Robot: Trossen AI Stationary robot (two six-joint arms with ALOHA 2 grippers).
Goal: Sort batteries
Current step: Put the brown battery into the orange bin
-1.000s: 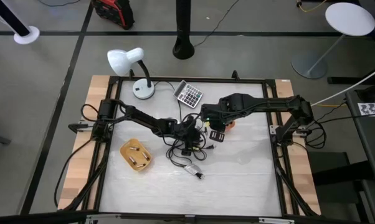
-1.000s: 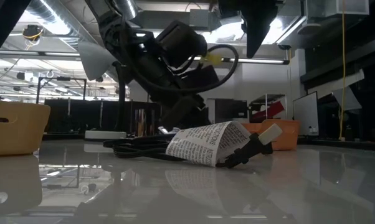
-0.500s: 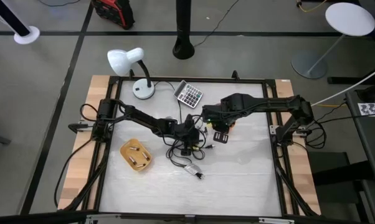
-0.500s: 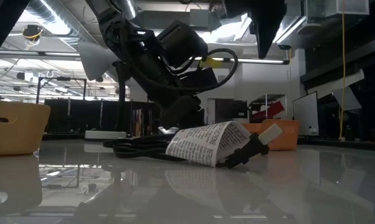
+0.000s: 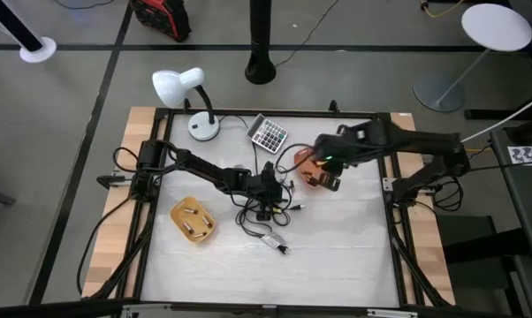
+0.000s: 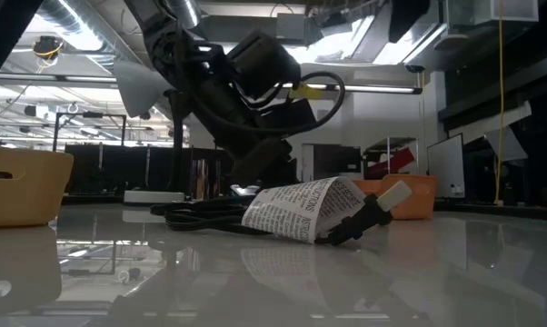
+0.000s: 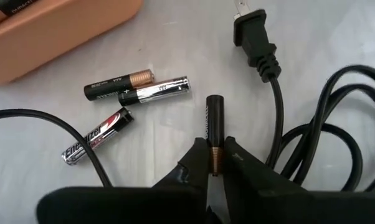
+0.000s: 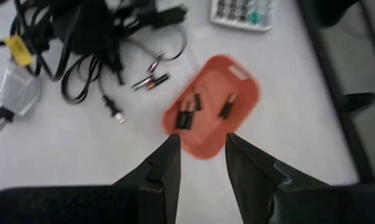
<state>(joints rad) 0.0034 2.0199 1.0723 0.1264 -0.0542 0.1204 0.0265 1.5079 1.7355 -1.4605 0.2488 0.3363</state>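
Three loose batteries (image 7: 126, 102) lie on the white table beside a black power plug (image 7: 255, 38). My left gripper (image 7: 216, 163) (image 5: 268, 188) is low over the cable pile and shut on a fourth battery, black with a copper end (image 7: 212, 121). An orange tray (image 5: 307, 165) (image 8: 213, 113) holds several batteries. My right gripper (image 8: 203, 163) hovers open above that tray, touching nothing. A yellow tray (image 5: 193, 221) with batteries stands at the near left. My left gripper pinches the black battery at its copper-coloured end (image 7: 216, 157) between its two fingertips. The battery lies along the fingers, and its black end sticks out ahead of them. Whether it rests on the table or is lifted, I cannot tell.
A tangle of black cables (image 5: 264, 208) surrounds my left gripper. An adapter with a printed label (image 5: 276, 241) (image 6: 301, 211) lies near the middle. A calculator (image 5: 269, 134) and a white desk lamp (image 5: 179, 87) stand at the far edge.
My left gripper has shut on the black battery without shifting place. My right gripper has risen and drawn back toward the table's right and far side, uncovering the orange tray that it hid before.
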